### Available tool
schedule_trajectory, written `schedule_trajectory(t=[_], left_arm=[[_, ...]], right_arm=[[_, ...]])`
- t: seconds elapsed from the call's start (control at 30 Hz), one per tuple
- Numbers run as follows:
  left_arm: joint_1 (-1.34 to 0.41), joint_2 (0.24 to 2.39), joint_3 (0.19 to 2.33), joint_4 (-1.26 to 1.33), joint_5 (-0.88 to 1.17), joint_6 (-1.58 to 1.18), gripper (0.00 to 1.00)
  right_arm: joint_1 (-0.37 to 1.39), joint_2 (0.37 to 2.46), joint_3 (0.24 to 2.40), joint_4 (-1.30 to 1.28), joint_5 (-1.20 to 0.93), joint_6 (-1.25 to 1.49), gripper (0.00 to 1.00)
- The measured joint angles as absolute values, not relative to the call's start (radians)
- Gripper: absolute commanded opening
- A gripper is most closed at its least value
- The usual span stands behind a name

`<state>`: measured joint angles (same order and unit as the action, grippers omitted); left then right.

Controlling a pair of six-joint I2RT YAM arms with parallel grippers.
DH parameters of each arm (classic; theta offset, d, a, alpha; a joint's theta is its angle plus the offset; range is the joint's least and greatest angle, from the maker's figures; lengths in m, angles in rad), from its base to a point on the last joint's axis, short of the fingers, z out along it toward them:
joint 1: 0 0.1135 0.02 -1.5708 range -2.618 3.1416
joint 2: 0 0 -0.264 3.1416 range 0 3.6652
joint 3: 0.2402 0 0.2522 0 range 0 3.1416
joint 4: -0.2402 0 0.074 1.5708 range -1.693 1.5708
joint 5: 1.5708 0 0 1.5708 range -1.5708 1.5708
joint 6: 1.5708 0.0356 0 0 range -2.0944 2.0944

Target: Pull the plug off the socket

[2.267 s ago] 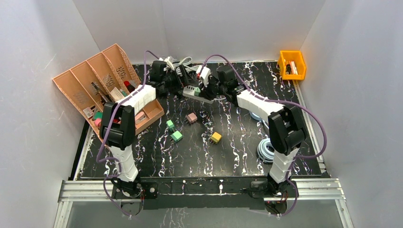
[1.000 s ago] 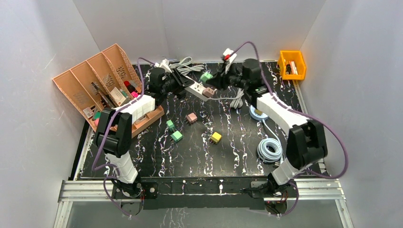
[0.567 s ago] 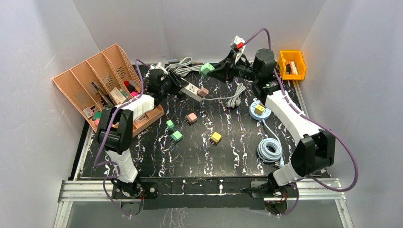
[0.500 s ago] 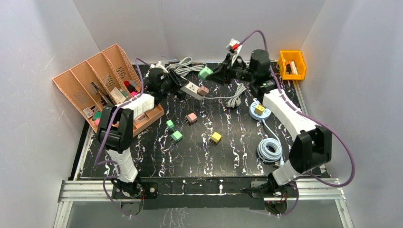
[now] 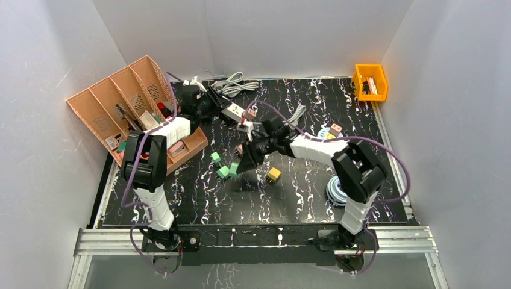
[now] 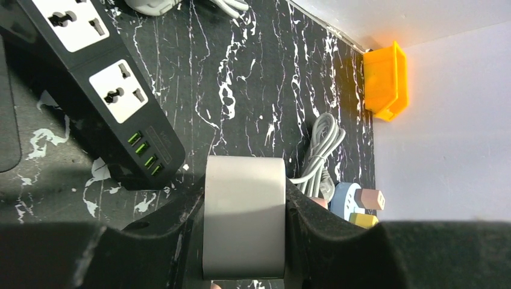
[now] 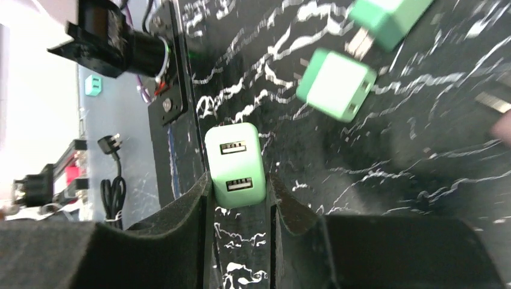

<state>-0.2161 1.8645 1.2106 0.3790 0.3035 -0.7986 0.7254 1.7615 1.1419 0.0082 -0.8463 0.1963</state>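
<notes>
My left pincer [image 6: 244, 247] is clamped on the end of the grey socket strip [image 6: 244, 198], near the counter's far-left corner. The black power strip [image 6: 102, 90] lies close by. My right pincer [image 7: 236, 201] is clamped on the green plug [image 7: 235, 158], USB ports facing the wrist camera. Plug is around the counter's middle, well apart from the socket strip. Loose green cube [image 7: 334, 84] lies near the plug. Orange bin [image 5: 370, 82] sits at the far-right corner.
</notes>
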Motion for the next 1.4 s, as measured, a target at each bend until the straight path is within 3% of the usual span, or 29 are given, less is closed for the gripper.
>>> schedule_trajectory(t=[0.33, 0.4, 0.53, 0.83, 1.07, 1.4], left_arm=[[-0.206, 1.864, 1.211, 0.354, 0.305, -0.769, 0.00], [-0.206, 1.864, 1.211, 0.350, 0.309, -0.760, 0.00], [-0.205, 1.870, 1.231, 0.319, 0.359, -0.702, 0.00], [-0.175, 1.974, 1.561, 0.051, 0.660, -0.397, 0.00], [-0.163, 1.914, 1.516, -0.070, 0.770, -0.167, 0.00], [-0.147, 1.914, 1.502, 0.003, 0.689, -0.243, 0.00]], right_arm=[[0.796, 1.983, 1.156, -0.043, -0.876, 0.257, 0.00], [0.805, 2.014, 1.174, -0.042, -0.878, 0.269, 0.24], [0.814, 2.037, 1.208, -0.046, -0.838, 0.290, 0.96], [0.820, 1.917, 1.229, -0.027, -0.648, 0.236, 0.98], [0.824, 1.867, 1.273, -0.029, -0.459, 0.179, 0.98], [0.863, 1.898, 1.380, -0.038, -0.287, 0.138, 0.95]])
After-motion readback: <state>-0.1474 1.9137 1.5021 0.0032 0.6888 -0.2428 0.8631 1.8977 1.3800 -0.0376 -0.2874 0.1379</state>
